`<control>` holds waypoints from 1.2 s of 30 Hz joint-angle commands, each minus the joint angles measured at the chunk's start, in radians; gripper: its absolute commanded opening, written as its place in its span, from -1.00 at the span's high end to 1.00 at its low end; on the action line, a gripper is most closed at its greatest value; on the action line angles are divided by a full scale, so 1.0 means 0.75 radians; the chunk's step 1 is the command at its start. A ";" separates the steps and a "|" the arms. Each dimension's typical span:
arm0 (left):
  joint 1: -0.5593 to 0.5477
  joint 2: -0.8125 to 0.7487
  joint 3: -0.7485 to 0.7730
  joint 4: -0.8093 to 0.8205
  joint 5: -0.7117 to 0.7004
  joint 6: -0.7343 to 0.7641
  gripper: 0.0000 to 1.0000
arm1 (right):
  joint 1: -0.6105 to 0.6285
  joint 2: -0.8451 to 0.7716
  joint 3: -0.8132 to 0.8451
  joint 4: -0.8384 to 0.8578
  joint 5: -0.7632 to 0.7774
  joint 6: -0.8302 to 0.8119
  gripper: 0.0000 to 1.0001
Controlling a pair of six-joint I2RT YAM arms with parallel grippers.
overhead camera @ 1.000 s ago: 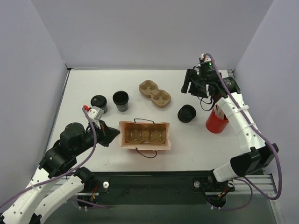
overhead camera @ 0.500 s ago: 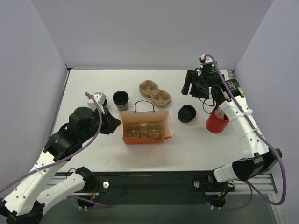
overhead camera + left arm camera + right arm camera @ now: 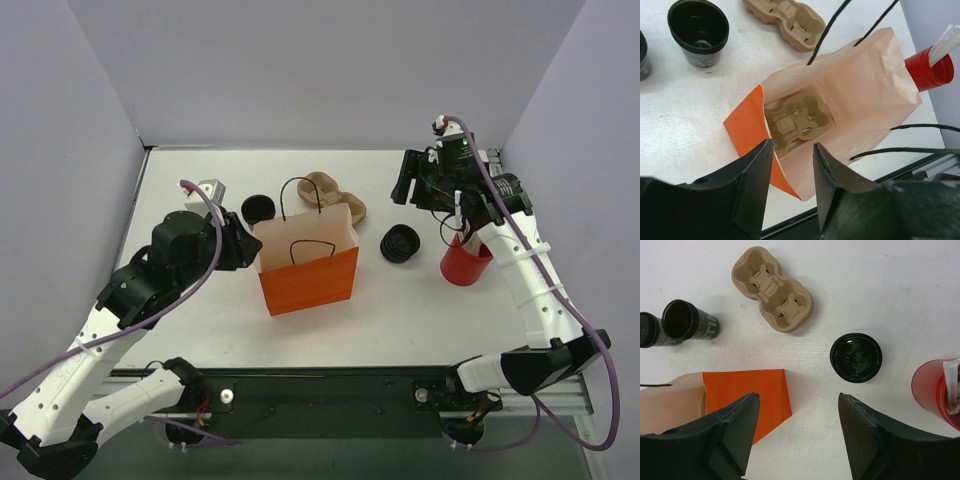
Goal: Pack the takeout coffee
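The takeout coffee (image 3: pixel 649 330), a small black cup with a lid, stands at the left edge of the right wrist view. In the top view my left arm hides it. The orange bag (image 3: pixel 308 272) stands upright mid-table with its mouth up and a cardboard cup carrier (image 3: pixel 797 120) inside. My left gripper (image 3: pixel 248 250) (image 3: pixel 792 146) is open at the bag's left rim, and the rim's orange edge lies between its fingers. My right gripper (image 3: pixel 415 190) (image 3: pixel 797 397) is open wide and empty, held above the table between the bag and the lid stack.
A lidless black cup (image 3: pixel 258 208) stands behind the bag's left side. A second cup carrier (image 3: pixel 338 198) lies behind the bag. A stack of loose black lids (image 3: pixel 400 243) and a red cup holding white sticks (image 3: pixel 465 262) stand to the right.
The orange bag has gone from being tipped toward the top camera to standing upright. My left gripper has risen and moved away with its left rim. My right arm has barely moved.
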 commanded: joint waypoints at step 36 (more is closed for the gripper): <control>0.589 1.102 0.579 -0.064 -0.376 0.344 -0.81 | 0.166 -0.151 -0.035 -0.015 0.046 -0.077 -0.35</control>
